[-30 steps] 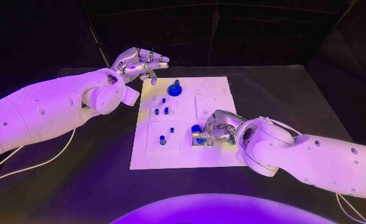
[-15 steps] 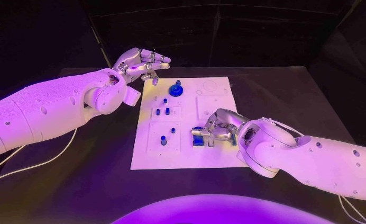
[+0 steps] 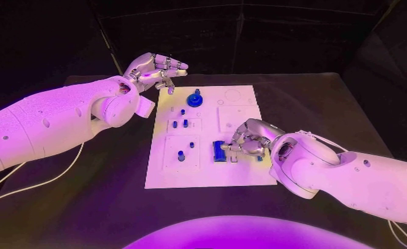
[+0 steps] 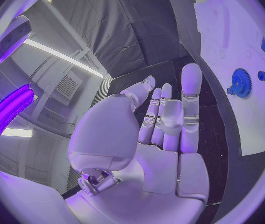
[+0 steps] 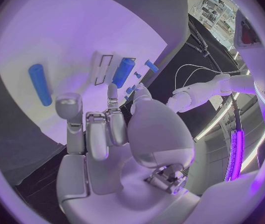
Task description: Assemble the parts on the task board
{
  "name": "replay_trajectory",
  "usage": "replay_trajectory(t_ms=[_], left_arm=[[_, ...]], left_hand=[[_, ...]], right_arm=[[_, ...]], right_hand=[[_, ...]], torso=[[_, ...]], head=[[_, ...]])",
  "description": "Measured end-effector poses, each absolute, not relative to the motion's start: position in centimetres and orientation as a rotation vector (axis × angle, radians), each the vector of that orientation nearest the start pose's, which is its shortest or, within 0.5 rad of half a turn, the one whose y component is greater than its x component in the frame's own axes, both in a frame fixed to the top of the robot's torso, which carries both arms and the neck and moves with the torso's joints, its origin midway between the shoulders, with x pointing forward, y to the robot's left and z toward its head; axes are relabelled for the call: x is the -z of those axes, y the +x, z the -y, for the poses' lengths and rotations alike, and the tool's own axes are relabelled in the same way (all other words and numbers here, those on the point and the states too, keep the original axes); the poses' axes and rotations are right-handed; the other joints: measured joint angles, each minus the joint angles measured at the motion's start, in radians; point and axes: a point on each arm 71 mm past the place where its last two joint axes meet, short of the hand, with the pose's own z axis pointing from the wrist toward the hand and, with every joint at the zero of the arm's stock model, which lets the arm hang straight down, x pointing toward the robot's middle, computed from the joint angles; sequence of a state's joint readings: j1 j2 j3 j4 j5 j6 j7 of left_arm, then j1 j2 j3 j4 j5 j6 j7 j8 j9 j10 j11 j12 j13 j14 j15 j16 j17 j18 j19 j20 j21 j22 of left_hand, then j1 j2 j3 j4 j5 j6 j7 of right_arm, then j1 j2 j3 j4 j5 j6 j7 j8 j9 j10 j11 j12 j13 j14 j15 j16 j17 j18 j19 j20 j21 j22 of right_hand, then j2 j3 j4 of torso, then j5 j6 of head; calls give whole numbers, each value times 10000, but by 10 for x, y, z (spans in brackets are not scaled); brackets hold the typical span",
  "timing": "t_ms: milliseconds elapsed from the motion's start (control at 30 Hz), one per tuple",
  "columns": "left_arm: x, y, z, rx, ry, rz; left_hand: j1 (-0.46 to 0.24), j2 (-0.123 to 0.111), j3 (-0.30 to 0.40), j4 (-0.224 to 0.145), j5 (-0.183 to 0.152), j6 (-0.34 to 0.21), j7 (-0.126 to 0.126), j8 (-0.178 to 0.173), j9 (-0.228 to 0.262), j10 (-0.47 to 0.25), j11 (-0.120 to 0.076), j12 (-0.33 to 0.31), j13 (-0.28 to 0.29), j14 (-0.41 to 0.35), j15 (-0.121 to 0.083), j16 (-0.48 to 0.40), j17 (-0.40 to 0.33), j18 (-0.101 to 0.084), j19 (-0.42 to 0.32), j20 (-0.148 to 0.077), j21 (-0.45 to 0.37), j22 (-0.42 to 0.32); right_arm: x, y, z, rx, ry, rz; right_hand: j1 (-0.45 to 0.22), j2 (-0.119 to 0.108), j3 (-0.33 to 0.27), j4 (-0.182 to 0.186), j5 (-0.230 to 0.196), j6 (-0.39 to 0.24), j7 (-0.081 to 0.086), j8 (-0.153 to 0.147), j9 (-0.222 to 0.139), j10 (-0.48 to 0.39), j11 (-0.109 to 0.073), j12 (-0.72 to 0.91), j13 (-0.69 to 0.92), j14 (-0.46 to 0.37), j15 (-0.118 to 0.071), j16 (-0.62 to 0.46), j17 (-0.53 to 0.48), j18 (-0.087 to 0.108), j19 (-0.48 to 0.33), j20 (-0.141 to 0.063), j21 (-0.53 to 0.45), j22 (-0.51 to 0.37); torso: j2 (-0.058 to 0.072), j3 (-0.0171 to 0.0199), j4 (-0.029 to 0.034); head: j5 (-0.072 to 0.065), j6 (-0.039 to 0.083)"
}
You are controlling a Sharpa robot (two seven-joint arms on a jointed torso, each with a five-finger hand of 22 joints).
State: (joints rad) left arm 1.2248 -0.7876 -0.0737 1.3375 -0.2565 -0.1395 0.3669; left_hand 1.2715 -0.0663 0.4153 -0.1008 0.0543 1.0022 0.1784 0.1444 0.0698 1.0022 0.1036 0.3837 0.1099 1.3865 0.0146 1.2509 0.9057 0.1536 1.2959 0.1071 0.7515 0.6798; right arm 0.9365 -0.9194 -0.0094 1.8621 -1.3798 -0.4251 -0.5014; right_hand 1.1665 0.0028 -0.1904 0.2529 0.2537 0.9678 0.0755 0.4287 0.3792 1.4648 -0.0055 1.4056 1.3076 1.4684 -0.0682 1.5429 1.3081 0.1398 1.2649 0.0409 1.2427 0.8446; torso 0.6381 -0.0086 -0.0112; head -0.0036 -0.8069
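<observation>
The white task board [image 3: 203,169] lies in the middle of the table. A blue gear [image 3: 195,99] stands near its far edge, and small blue pegs [image 3: 180,123] stand in its left half. A blue oblong part [image 3: 220,150] lies by a slot on the near right of the board. My right hand [image 3: 251,140] hovers just right of that part, fingers apart and holding nothing; its fingertips [image 5: 112,90] stop short of the part [image 5: 124,72]. My left hand [image 3: 157,72] hangs raised beyond the board's far left corner, fingers spread and empty, with the gear [image 4: 241,82] off to its side.
Another blue rod [image 5: 40,83] lies flat on the board [image 5: 64,40] close to my right hand. A white cable [image 3: 51,177] runs across the black table [image 3: 322,102] under my left arm. The table's right side lies bare beyond my right arm.
My right hand has drawn back to the right, off the blue oblong part, which now lies uncovered on the board. My left hand has stayed in place.
</observation>
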Motion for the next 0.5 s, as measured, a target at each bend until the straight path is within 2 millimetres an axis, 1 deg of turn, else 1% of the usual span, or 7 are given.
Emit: replay_trajectory(t_ms=[67, 167, 267, 333, 367, 433, 500], left_arm=[[188, 517, -225, 14806, -8132, -15741], [188, 517, -225, 14796, -8136, -15738], [188, 517, -225, 14792, -8138, -15737], [188, 517, -224, 14803, -8132, -15741], [188, 517, -224, 14805, -8132, -15742], [188, 517, -224, 14807, -8131, -15743], [188, 517, -224, 14808, -8131, -15744]], left_hand=[[0, 0, 0, 0, 0, 0, 0, 0, 0, 0, 0, 0, 0, 0, 0, 0, 0, 0, 0, 0, 0, 0], [0, 0, 0, 0, 0, 0, 0, 0, 0, 0, 0, 0, -1, 0, 0, 0, 0, 0, 0, 0, 0, 0], [0, 0, 0, 0, 0, 0, 0, 0, 0, 0, 0, 0, -1, 0, 0, 0, 0, 0, 0, 0, 0, 0], [0, 0, 0, 0, 0, 0, 0, 0, 0, 0, 0, 0, -1, 0, 0, 0, 0, 0, 0, 0, 0, 0], [0, 0, 0, 0, 0, 0, 0, 0, 0, 0, 0, 0, -1, 0, 0, 0, 0, 0, 0, 0, 0, 0], [0, 0, 0, 0, 0, 0, 0, 0, 0, 0, 0, 0, -2, 0, 0, 0, 0, 0, 0, 0, 0, 0], [0, 0, 0, 0, 0, 0, 0, 0, 0, 0, 0, 0, -1, 0, 0, 0, 0, 0, 0, 0, 0, 0]], right_arm=[[254, 372, 174, -6263, 2398, -19400], [252, 371, 189, -5978, 2462, -19269], [252, 372, 203, -5598, 2505, -19204], [253, 373, 212, -5314, 2504, -19190], [254, 374, 215, -5189, 2490, -19190], [255, 376, 221, -4950, 2457, -19198], [256, 378, 225, -4722, 2387, -19217]], right_hand=[[17, -16, -3, -3, 19, -3, 3, 0, -1, 0, 0, 16, 0, 0, 0, 0, 0, 0, 0, 0, 0, 3], [139, 11, -26, -44, 74, -68, 1, -54, -6, 0, 0, 40, 0, 0, 0, 0, -1, -1, 0, 0, 0, 22], [264, 2, -44, -95, 289, -105, 37, -108, -38, 0, 0, 40, 0, 0, 0, 0, -1, 0, 0, 0, 0, 22], [264, 2, -73, -124, 311, -105, 37, -123, -54, 0, 0, 40, 0, 0, 0, 0, -1, 0, 0, 0, 0, 15], [348, 35, -85, -136, 358, -137, 69, -182, -71, 3, 3, 40, 0, 0, 0, 0, -2, -1, 0, 0, 0, 10], [442, 93, -85, -136, 404, -158, 90, -195, -95, 38, 38, 40, 0, 0, 0, 0, -2, 0, 0, 0, 0, 6], [564, 94, -90, -217, 497, -158, 89, -260, -119, 38, 39, 40, 1, 0, 0, 0, -2, 0, 0, 0, 0, 6]], torso=[[-6, 0, -8], [-11, 0, -18], [-18, -4, -35], [-23, -10, -35], [-23, -11, -36], [-23, -12, -41], [-27, -10, -53]], head=[[-22, 3], [-113, 12], [-163, 17], [-210, 7], [-230, 5], [-244, 4], [-245, -12]])
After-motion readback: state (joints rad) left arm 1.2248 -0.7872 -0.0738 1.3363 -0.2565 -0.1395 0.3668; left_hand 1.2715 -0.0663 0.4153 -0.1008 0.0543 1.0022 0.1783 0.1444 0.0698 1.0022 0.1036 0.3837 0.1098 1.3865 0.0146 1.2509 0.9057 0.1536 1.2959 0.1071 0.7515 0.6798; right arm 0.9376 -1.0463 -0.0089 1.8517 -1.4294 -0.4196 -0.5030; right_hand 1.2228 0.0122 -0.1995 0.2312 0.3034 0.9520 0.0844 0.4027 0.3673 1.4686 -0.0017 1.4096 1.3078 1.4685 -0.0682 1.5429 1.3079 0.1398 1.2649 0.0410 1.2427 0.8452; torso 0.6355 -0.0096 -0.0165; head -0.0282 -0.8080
